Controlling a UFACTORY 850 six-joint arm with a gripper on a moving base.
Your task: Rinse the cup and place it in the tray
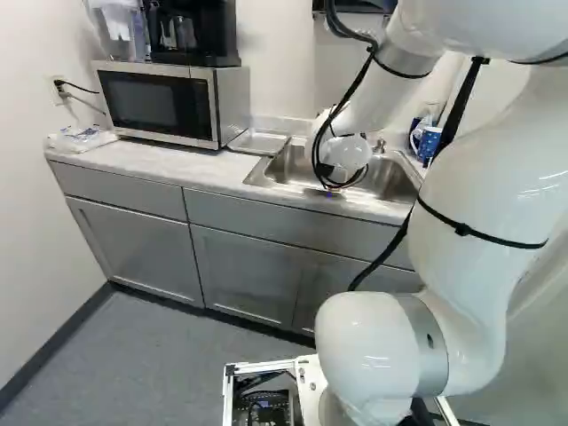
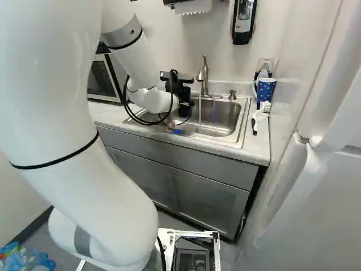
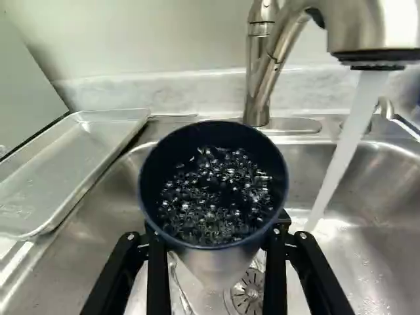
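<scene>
the pincer point(image 2: 185, 107) clasps a dark-lined cup point(image 3: 215, 254) of bubbly water point(image 3: 213, 200).

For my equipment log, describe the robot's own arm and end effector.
Glossy white arm with rounded joints, grey bands, thin black straps and looping black cables. Black end effector with two slim fingers and small silvery screws.

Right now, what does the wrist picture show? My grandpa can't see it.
A dark cup with bubbles inside, held by the gripper over a metal sink. Water pours from the faucet beside the cup, not into it; a shiny tray lies on the other side.
</scene>
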